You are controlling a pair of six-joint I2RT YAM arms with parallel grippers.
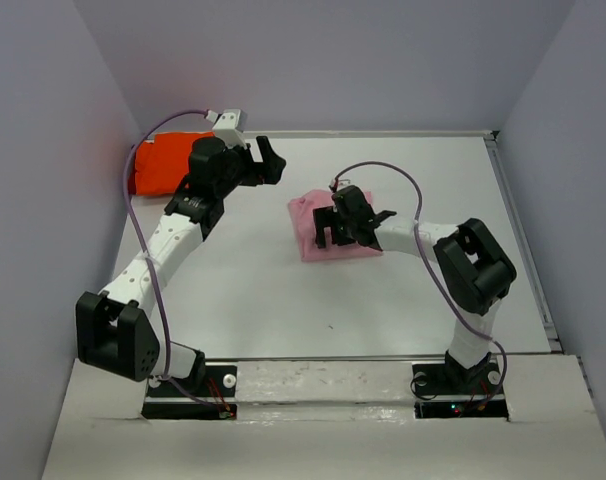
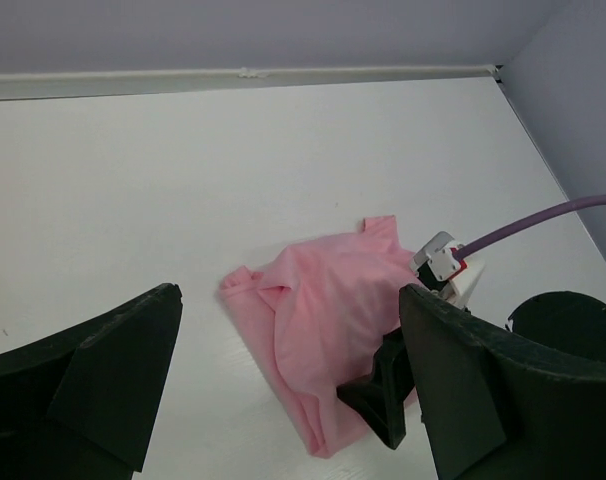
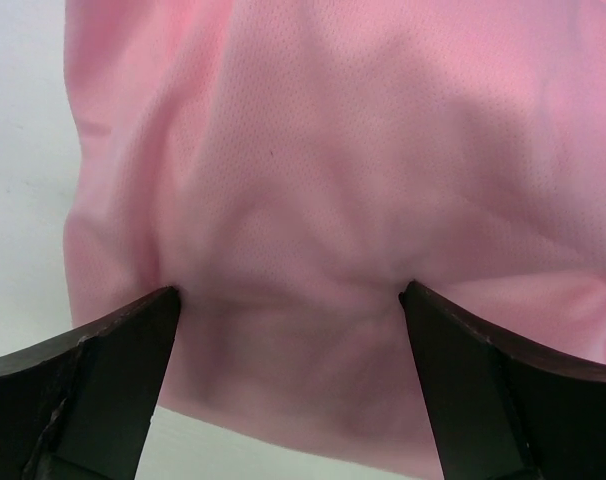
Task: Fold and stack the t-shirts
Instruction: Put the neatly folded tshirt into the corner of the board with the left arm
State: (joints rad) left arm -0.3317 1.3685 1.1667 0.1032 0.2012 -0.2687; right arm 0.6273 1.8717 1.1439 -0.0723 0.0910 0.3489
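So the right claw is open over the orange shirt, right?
No. The right gripper is open, but over the pink t-shirt, as the right wrist view shows. The orange t-shirt lies in the far left corner.

A white counter (image 1: 283,310) sits boxed in by plain pale grey walls (image 1: 363,60) (a thin rail (image 1: 521,240) edges its right side). The light is soft and even.

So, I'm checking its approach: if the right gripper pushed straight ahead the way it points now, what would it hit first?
The pink t-shirt. It fills the space ahead of the right gripper, whose jaws stand open, seemingly right at the cloth.
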